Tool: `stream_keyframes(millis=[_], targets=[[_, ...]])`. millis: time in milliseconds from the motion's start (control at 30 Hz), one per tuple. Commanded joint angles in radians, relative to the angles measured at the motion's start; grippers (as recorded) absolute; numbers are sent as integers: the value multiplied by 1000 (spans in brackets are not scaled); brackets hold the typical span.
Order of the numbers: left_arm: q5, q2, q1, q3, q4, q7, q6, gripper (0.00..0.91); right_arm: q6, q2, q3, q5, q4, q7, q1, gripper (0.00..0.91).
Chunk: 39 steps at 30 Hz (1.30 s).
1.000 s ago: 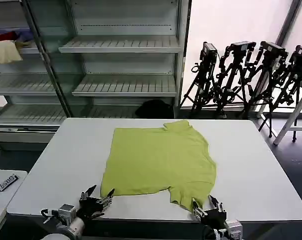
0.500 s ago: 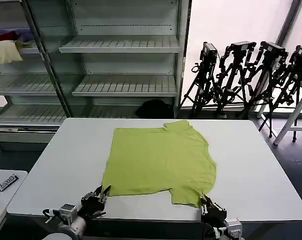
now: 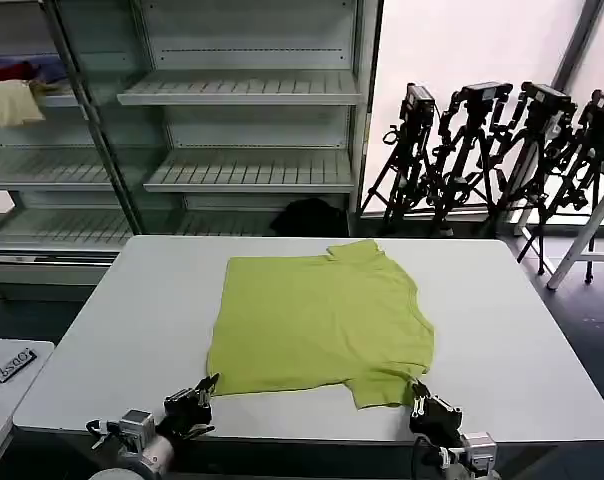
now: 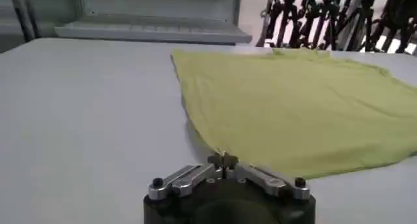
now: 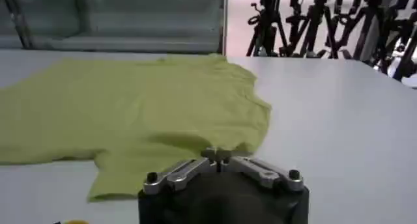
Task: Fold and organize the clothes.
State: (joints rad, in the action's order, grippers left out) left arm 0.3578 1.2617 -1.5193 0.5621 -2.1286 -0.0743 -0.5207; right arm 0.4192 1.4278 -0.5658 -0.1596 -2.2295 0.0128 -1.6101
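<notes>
Lime-green shirt [image 3: 320, 320] flat on white table [image 3: 512, 350]. Left gripper [image 4: 223, 160] pinched closed on near hem corner; right gripper [image 5: 217, 155] pinched closed on sleeve edge.

It looks like a robotics lab or recording studio: a plain white worktable [image 3: 502, 350] stands before bare grey metal shelving racks [image 3: 247, 130], and a row of black camera tripods [image 3: 502, 150] stands in front of the bright back wall.
</notes>
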Motion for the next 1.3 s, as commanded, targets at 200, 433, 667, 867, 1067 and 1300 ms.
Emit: stream_keyframes(millis=[200, 433, 667, 867, 1067, 1300], targets=[[53, 12, 93, 32, 5, -21, -14, 0, -16, 21, -14, 10, 58, 3, 95, 0], [24, 18, 191, 11, 101, -26, -37, 0, -14, 29, 1, 36, 153, 18, 231, 0], [-16, 25, 282, -10, 172, -16, -56, 0, 21, 30, 21, 62, 239, 21, 350, 0], [-23, 21, 325, -21, 172, -9, -57, 0, 49, 32, 32, 63, 264, 22, 406, 0], [-56, 19, 364, -43, 203, -15, -57, 0, 60, 32, 44, 100, 294, 28, 437, 0], [-120, 28, 389, -63, 260, -38, -56, 0, 65, 38, 61, 131, 331, 31, 471, 0]])
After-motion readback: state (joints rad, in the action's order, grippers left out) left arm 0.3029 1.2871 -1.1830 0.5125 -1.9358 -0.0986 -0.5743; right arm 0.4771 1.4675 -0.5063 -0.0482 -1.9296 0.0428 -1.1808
